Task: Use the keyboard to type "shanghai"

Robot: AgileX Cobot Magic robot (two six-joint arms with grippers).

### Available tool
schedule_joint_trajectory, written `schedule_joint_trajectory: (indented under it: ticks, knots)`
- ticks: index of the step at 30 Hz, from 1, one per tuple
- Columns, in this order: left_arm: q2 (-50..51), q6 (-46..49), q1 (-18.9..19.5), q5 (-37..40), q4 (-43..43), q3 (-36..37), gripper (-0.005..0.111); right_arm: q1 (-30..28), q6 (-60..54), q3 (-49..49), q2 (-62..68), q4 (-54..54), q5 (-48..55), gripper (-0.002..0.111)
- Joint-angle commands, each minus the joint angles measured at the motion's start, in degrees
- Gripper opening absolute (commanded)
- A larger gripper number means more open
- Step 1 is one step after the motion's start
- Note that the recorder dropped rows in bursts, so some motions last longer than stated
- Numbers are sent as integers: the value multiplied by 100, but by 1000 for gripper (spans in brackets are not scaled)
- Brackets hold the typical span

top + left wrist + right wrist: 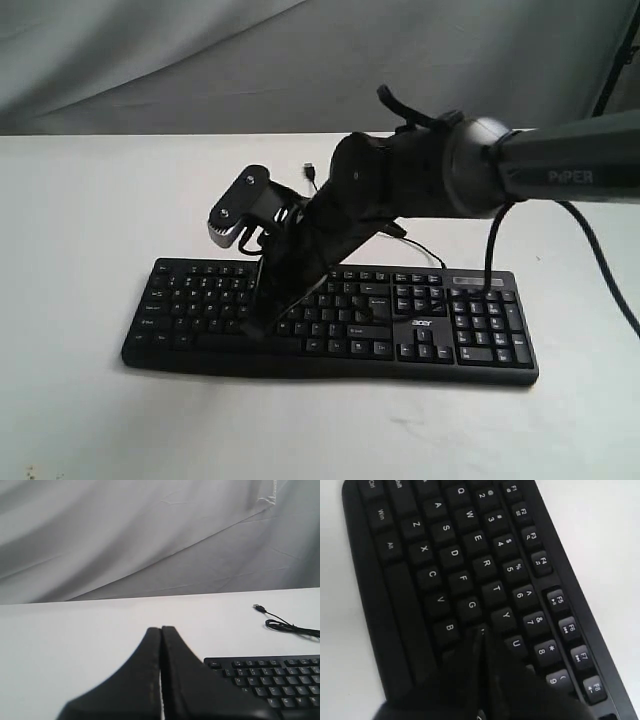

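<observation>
The wide black plastic keyboard (480, 325) lies on the white bench (90, 200). The right tool (481, 632), closed and empty, points down beside the G key (471, 605), maybe pressing a key. The left tool (161, 629) is closed and empty too.

soft, even light, mildly grainy pictures
the white table (80, 200) is bright without glare; the keyboard (480, 320) throws a faint shadow along its front edge; the right gripper (481, 634), close to its camera, is blurred.

Wide black keyboard (360, 335), white legends, number pad, flat on white table (80, 200)
</observation>
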Motion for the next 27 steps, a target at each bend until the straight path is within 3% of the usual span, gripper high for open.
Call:
schedule_joint_trajectory:
  ticks: [1,27]
  knots:
    - [-14,-15,-37,-34,0,10,0,-21,-177,32,103,241,-255,0]
    - [-14,-15,-37,-34,0,10,0,-21,-711,32,374,699,-578,0]
